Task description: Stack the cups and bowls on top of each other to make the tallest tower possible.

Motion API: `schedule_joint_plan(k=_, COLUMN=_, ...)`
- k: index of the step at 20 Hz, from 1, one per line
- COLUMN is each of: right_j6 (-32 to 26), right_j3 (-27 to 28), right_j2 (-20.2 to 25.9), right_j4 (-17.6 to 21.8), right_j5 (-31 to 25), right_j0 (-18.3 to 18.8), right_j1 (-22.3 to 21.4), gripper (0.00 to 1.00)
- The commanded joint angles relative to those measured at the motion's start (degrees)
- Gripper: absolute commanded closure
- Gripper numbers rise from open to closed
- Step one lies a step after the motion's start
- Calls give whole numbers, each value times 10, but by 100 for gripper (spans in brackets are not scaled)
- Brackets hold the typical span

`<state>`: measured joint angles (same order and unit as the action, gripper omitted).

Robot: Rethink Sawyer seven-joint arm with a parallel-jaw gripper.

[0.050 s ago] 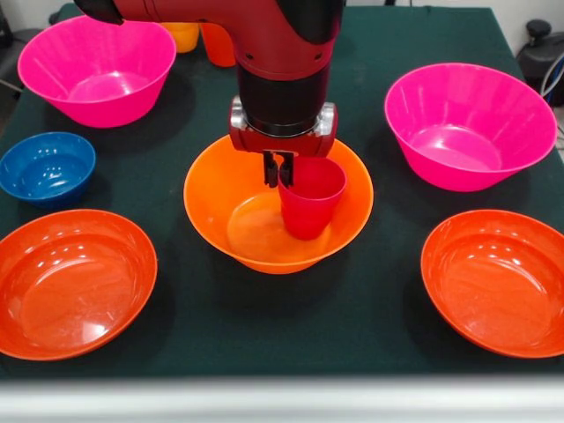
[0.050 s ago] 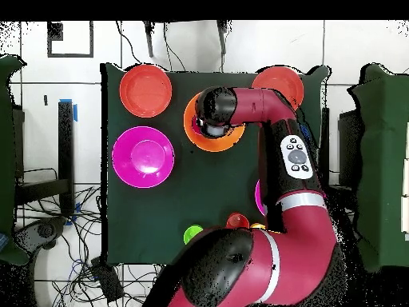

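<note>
Green cloth covered the desk [image 1: 370, 317], and at its middle sat the large orange bowl [image 1: 238, 189], base of the tower. Over it hung the end effector [image 1: 278, 169], clenched on the left rim of the red cup [image 1: 311, 207], which sat upright inside the bowl, right of centre. Judged best: settle the cup flat on the bowl's floor before letting go.

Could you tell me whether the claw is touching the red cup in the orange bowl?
Touching: the front view shows the claw pinching the red cup's rim.
</note>
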<state>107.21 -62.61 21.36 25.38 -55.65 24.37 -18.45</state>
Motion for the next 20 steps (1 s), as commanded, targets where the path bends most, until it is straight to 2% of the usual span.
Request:
schedule_joint_plan(k=1, right_j6=-92, right_j3=9, right_j2=-2, right_j4=40, right_j5=9, right_j0=9, right_j1=2, gripper=100)
schedule_joint_plan(k=20, right_j6=-108, right_j3=22, right_j2=2, right_j4=41, right_j5=-3, right_j0=15, right_j1=6, gripper=100)
